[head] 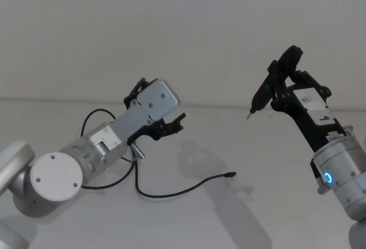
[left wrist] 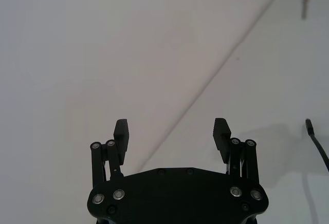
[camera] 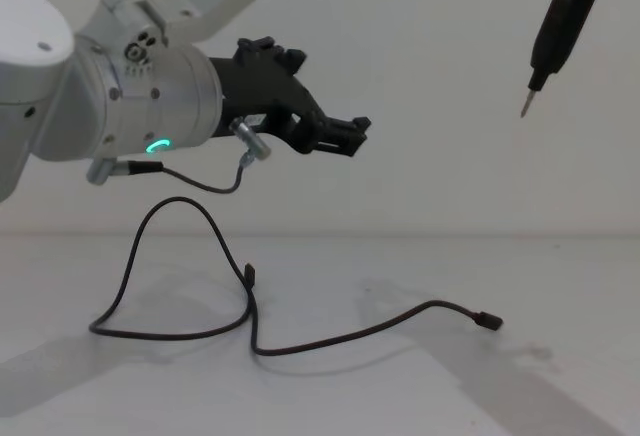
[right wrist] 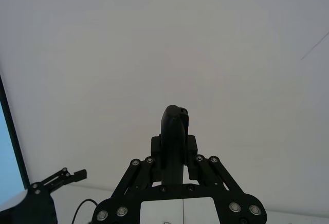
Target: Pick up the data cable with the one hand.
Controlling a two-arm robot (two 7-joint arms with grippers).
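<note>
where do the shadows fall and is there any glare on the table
Chest view: the data cable casts a soft, faint shadow beside itself on the table, with broader grey arm shadows, no glare. Head view: the left gripper throws a pale shadow beyond it. Left wrist view: a dim grey patch lies near the cable's plug.

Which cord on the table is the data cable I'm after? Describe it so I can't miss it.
On the white table, below the open left gripper, lies the data cable: long, thin, black, looping, small black plugs. The short grey lead hangs from the arm instead.
</note>
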